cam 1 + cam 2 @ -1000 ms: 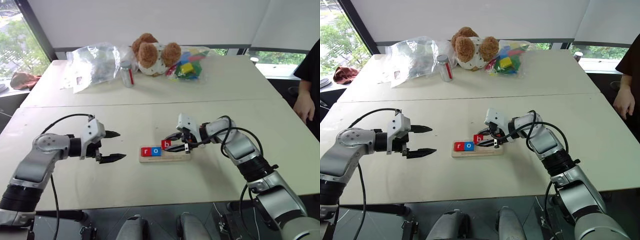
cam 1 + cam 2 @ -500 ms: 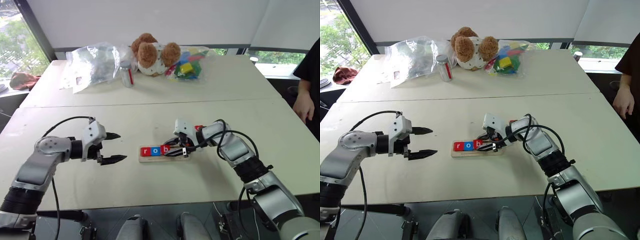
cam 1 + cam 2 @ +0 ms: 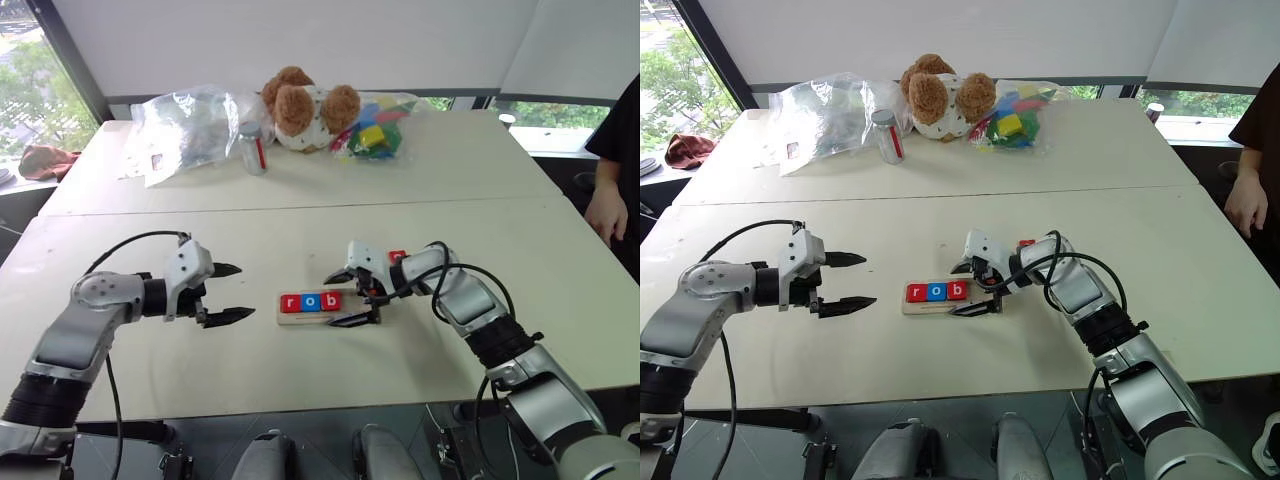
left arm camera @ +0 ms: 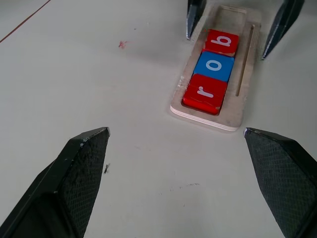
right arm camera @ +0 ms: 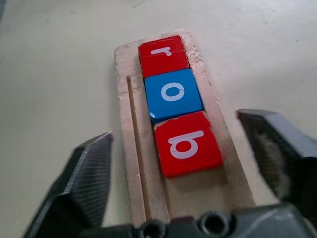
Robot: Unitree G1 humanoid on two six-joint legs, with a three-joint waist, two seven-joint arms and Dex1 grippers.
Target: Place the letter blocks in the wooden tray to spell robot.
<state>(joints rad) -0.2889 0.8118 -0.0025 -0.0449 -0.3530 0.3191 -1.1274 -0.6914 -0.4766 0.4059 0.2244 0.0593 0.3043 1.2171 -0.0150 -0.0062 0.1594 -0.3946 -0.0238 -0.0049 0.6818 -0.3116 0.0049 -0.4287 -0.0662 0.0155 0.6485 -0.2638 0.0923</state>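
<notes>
The wooden tray (image 3: 352,312) lies on the table between my two grippers. In its channel sit three letter blocks side by side: red "r" (image 3: 291,302), blue "o" (image 3: 311,302) and red "b" (image 3: 331,300). My right gripper (image 3: 345,298) is open and straddles the tray just right of the "b", with one finger on each side and nothing held. In the right wrist view the "b" (image 5: 187,143) lies flat between the fingers (image 5: 84,178). Another red block (image 3: 398,256) lies behind my right wrist. My left gripper (image 3: 243,291) hangs open to the left of the tray.
At the back of the far table are a teddy bear (image 3: 305,105), a clear plastic bag (image 3: 190,125), a small bottle (image 3: 254,148) and a bag of coloured bricks (image 3: 375,130). A person (image 3: 612,180) stands at the right edge.
My right gripper set the red "b" block down in the tray beside the "o", then opened and let it go. The left arm kept still.
</notes>
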